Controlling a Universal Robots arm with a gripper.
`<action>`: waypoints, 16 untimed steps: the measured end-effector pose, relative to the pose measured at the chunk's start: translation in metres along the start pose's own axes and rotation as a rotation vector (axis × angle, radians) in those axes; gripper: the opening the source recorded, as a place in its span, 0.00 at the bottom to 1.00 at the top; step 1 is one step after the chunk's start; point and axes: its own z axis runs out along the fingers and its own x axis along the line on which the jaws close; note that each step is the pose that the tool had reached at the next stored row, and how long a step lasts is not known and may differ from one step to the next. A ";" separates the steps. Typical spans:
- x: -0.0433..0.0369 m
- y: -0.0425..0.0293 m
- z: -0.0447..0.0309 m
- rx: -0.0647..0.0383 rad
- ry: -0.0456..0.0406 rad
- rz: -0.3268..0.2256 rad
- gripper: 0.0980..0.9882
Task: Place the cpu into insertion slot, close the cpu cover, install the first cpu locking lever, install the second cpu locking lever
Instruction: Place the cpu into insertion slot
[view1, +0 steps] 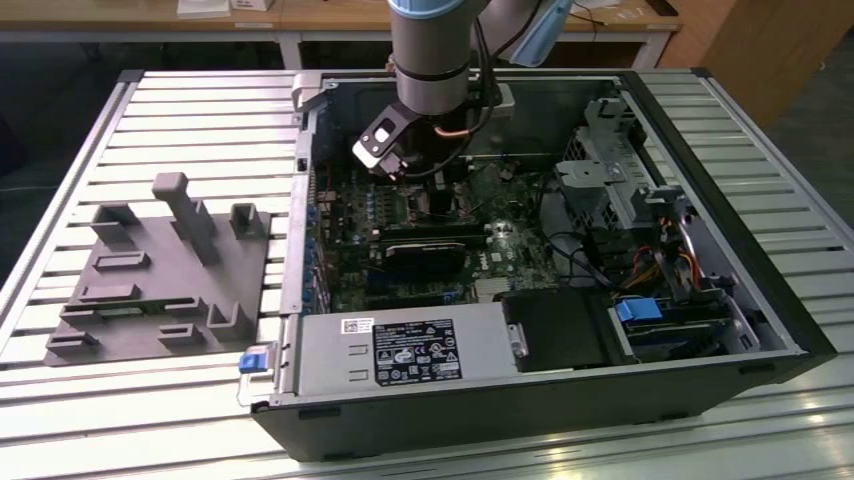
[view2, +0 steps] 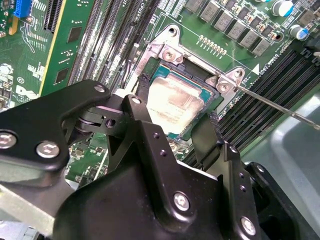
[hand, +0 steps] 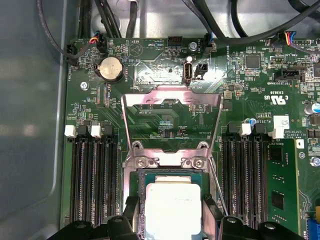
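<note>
The cpu, a flat square chip with a dull silvery top, lies in the insertion slot on the green board. My gripper is open over it, one black finger by each of two opposite edges. The cpu cover, a thin silvery frame with a square window, is swung open away from the slot. A thin wire locking lever stands free beside the slot.
Long black memory slots flank the socket. In the exterior view the arm reaches down into the open computer case, past a black module, cables and a drive cage. A grey fixture tray lies at the exterior view's left.
</note>
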 end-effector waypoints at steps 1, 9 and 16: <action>0.0000 0.0000 0.0000 0.000 -0.0003 0.001 0.58; 0.0000 -0.0001 0.0011 -0.001 -0.0116 0.020 0.58; 0.0000 -0.0001 0.0012 -0.001 -0.0129 0.021 0.56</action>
